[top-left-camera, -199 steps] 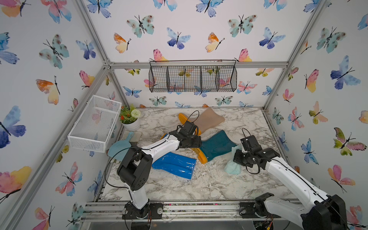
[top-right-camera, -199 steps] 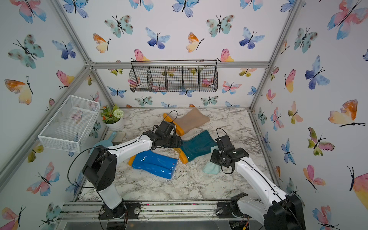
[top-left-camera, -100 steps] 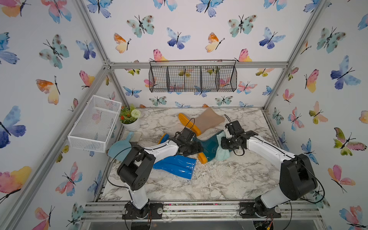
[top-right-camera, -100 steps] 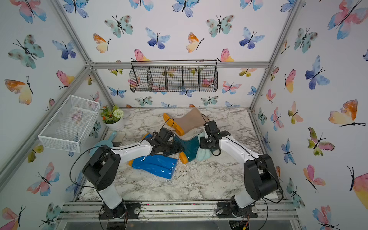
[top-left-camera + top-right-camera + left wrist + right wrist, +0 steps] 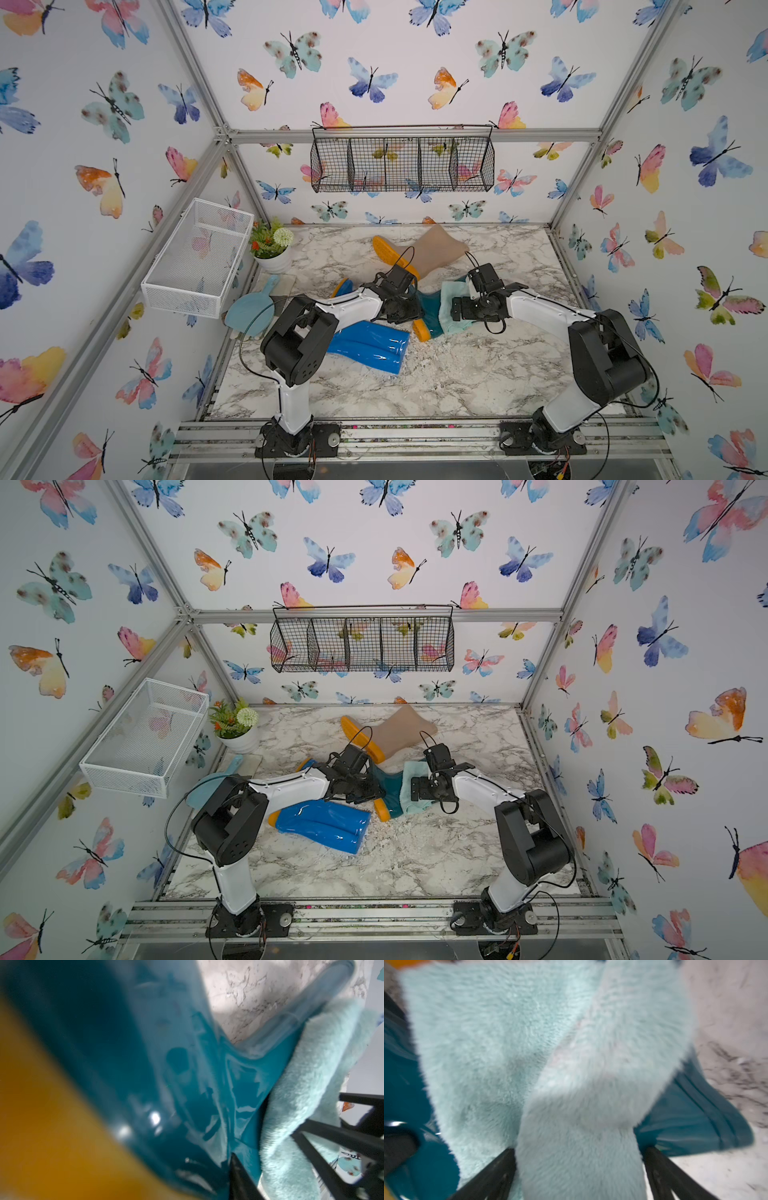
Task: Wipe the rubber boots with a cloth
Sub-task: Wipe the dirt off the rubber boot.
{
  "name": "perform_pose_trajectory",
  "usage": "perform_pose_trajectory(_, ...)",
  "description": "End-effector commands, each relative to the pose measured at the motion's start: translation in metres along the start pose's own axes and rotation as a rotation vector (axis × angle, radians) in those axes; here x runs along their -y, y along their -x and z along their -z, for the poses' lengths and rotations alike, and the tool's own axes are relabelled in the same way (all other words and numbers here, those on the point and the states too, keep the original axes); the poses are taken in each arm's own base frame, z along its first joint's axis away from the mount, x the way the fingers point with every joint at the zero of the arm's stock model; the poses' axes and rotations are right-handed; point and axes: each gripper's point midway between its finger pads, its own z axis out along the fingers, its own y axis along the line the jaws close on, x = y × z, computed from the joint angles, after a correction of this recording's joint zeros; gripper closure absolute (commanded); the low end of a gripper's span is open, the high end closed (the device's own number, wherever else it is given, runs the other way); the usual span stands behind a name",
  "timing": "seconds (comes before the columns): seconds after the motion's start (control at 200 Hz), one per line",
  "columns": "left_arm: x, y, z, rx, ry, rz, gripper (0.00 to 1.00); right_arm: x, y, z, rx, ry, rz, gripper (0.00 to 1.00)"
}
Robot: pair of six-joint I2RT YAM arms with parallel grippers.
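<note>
The dark teal boot (image 5: 430,305) lies on its side in the middle of the counter (image 5: 457,374). The blue boot (image 5: 365,345) lies just in front of its sole, on the left arm's side, and has not moved.

The left hand (image 5: 405,311) has slid down from above the teal boot to its foot end, by the orange sole. Its wrist view is very close and blurry and shows only one of its own fingers. So it is not clear if this hand pinches the boot or only presses on it. The teal boot has turned a little and now sits between the two hands. The beige boot (image 5: 432,253) lies behind it, untouched.

The big change is the cloth (image 5: 451,307). A second ago the right hand (image 5: 461,309) held it in a ball, out in front of the teal boot. Now it lies spread over the boot's leg part. The right hand sits on it with its fingers (image 5: 492,1176) spread wide and a fold of cloth loose between them, so it has let go.

Wiping the teal boot can start now, but the right hand likely needs a new hold first. The blue and beige boots still wait.
</note>
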Motion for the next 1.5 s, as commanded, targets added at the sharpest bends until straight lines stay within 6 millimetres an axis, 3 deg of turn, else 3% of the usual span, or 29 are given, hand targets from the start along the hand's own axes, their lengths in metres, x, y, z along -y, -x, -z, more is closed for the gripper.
perform_pose_trajectory(0.0,0.002,0.005,0.002,0.018,0.035,-0.127,0.72,-0.016,0.01,-0.008,0.011,0.069,0.003,0.02)
perform_pose_trajectory(0.025,0.002,0.004,0.004,0.018,0.041,-0.147,0.76,-0.018,0.011,-0.008,0.008,0.079,0.006,0.03)
perform_pose_trajectory(0.12,0.003,0.005,0.01,0.013,0.057,-0.209,0.86,-0.021,0.008,-0.001,-0.006,0.096,0.011,0.27)
perform_pose_trajectory(0.175,0.003,0.004,0.014,0.002,0.067,-0.231,0.88,-0.02,0.006,0.009,0.004,0.095,0.011,0.32)
perform_pose_trajectory(0.235,0.005,0.003,0.018,-0.005,0.064,-0.245,0.89,-0.018,0.003,0.021,0.017,0.089,-0.001,0.29)
perform_pose_trajectory(0.36,0.016,-0.006,0.022,-0.029,0.034,-0.258,0.9,-0.022,0.002,0.042,0.046,0.123,-0.043,0.13)
perform_pose_trajectory(0.48,0.017,-0.016,0.017,-0.066,0.033,-0.239,0.84,-0.039,-0.001,0.045,0.032,0.229,-0.113,0.07)
perform_pose_trajectory(0.771,0.015,-0.025,0.008,-0.095,0.013,-0.183,0.78,-0.052,-0.012,0.012,-0.069,0.272,-0.238,0.04)
perform_pose_trajectory(0.851,0.013,-0.028,0.006,-0.105,0.014,-0.176,0.78,-0.054,-0.021,0.0,-0.119,0.218,-0.229,0.04)
perform_pose_trajectory(0.926,0.013,-0.028,0.006,-0.106,0.017,-0.174,0.78,-0.043,-0.039,-0.015,-0.2,0.093,-0.221,0.05)
perform_pose_trajectory(0.996,0.013,-0.028,0.007,-0.099,0.012,-0.18,0.77,-0.034,-0.056,-0.024,-0.256,0.026,-0.215,0.22)
perform_pose_trajectory(1.091,0.018,-0.025,0.011,-0.087,-0.002,-0.203,0.74,-0.025,-0.063,-0.021,-0.246,-0.006,-0.203,0.66)
perform_pose_trajectory(1.131,0.02,-0.023,0.014,-0.081,-0.005,-0.216,0.69,-0.024,-0.058,-0.015,-0.214,-0.005,-0.192,0.83)
perform_pose_trajectory(1.176,0.023,-0.021,0.018,-0.072,-0.005,-0.229,0.57,-0.024,-0.052,-0.005,-0.172,-0.002,-0.176,0.97)
perform_pose_trajectory(1.271,0.027,-0.015,0.032,-0.035,-0.008,-0.257,0.39,-0.025,-0.032,0.021,-0.082,0.003,-0.15,0.98)
perform_pose_trajectory(1.401,0.028,-0.003,0.064,0.031,0.01,-0.318,0.35,-0.028,-0.003,0.053,0.017,-0.01,-0.103,0.97)
perform_pose_trajectory(1.497,0.024,0.005,0.087,0.11,0.004,-0.332,0.31,-0.043,0.014,0.061,0.062,0.048,-0.07,0.98)
